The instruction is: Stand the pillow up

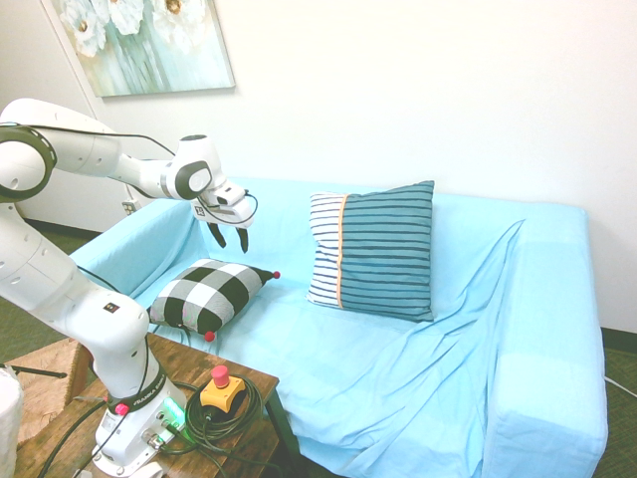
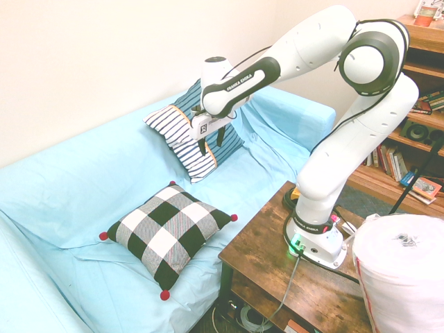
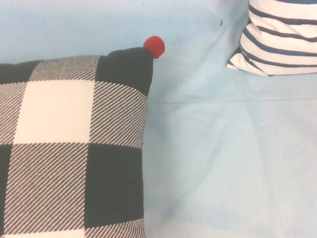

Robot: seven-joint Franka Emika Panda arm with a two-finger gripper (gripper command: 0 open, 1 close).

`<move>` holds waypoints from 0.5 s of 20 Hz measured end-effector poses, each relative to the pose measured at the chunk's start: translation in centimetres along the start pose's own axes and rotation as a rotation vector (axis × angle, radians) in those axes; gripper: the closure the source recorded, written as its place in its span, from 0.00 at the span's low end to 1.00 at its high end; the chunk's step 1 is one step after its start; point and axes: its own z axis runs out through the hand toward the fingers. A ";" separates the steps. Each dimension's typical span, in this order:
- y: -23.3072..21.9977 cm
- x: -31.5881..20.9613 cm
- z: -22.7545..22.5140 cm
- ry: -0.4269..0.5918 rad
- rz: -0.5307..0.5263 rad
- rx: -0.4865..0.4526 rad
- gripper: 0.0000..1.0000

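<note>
Black-and-white checked pillow with red pompoms lies flat on a blue sofa, below the tool, whose fingers are spread, touching nothing.

Sofa, blue-covered: one. Cushions on it: two, one checked pillow, one striped cushion. Red pompoms visible on the checked one: four, one per corner, second exterior view. Flower painting: one. Robot arm: one. Red-topped button: one.
</note>
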 end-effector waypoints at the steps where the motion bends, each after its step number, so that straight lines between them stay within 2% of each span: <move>1: 0.0 0.0 0.0 0.000 -0.002 0.000 0.00; 4: -0.5 -1.5 0.9 -0.004 -0.041 -0.012 0.00; 10: -2.8 -10.9 6.4 -0.006 -0.147 -0.063 0.00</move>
